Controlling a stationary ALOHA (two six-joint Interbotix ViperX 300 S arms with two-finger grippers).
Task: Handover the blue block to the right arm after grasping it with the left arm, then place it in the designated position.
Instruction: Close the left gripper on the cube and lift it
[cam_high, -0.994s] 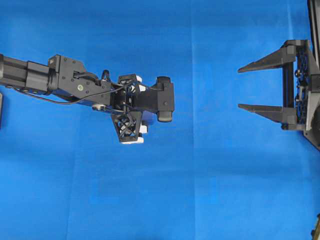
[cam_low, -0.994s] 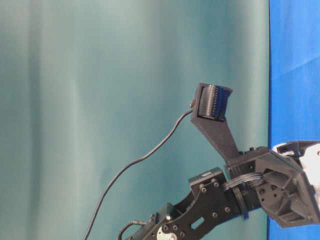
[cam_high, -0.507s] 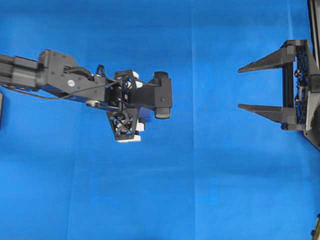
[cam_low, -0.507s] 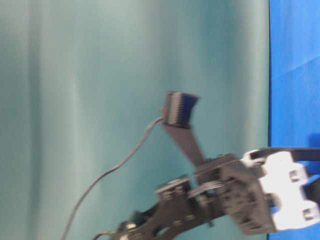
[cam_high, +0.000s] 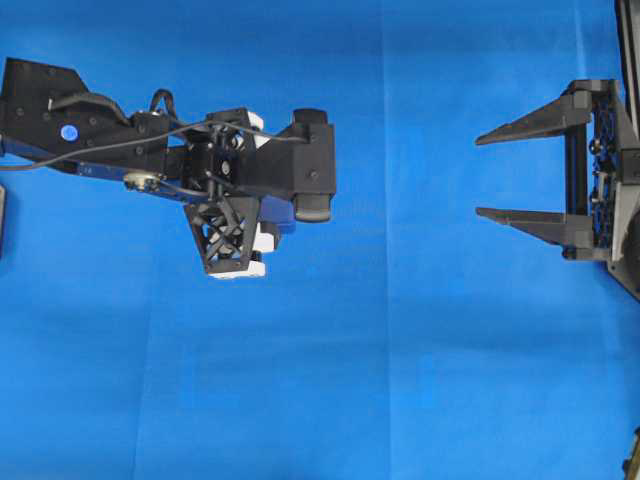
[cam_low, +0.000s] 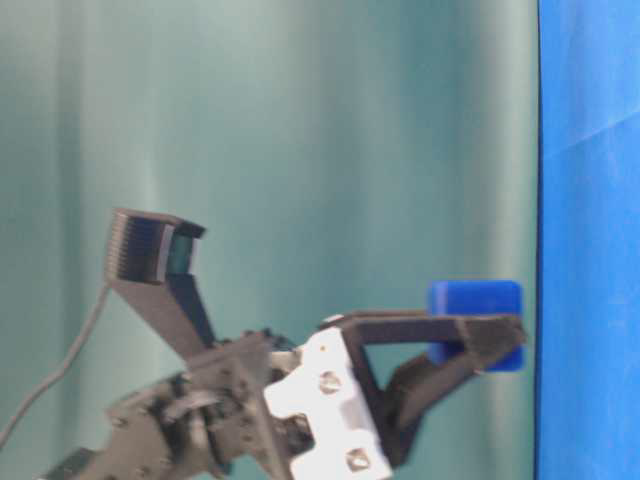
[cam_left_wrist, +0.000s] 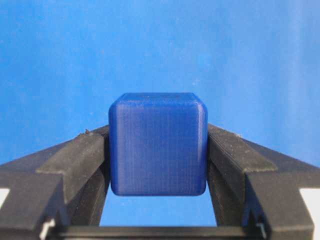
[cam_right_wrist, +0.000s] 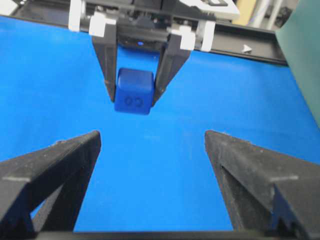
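Note:
The blue block (cam_left_wrist: 157, 145), a small dark-blue cube, is clamped between the two black fingers of my left gripper (cam_left_wrist: 157, 134). In the table-level view the blue block (cam_low: 475, 298) hangs clear of the cloth in the left gripper (cam_low: 495, 345). From overhead the left arm (cam_high: 250, 170) covers the block. In the right wrist view the blue block (cam_right_wrist: 132, 92) sits ahead, between the left fingers (cam_right_wrist: 109, 75). My right gripper (cam_high: 480, 176) stands open and empty at the right edge, well apart from the block; its tips frame bare cloth (cam_right_wrist: 151, 135).
Bright blue cloth (cam_high: 400, 350) covers the table. A teal backdrop (cam_low: 250, 120) fills the table-level view. A black rail (cam_right_wrist: 250, 47) runs behind the left arm. Dark objects touch the left edge (cam_high: 2, 220) and bottom right corner (cam_high: 634, 455).
The left arm has drawn back to the left and risen, looking larger from overhead. Its fingers with the blue block have come into the table-level view. The right arm has not moved.

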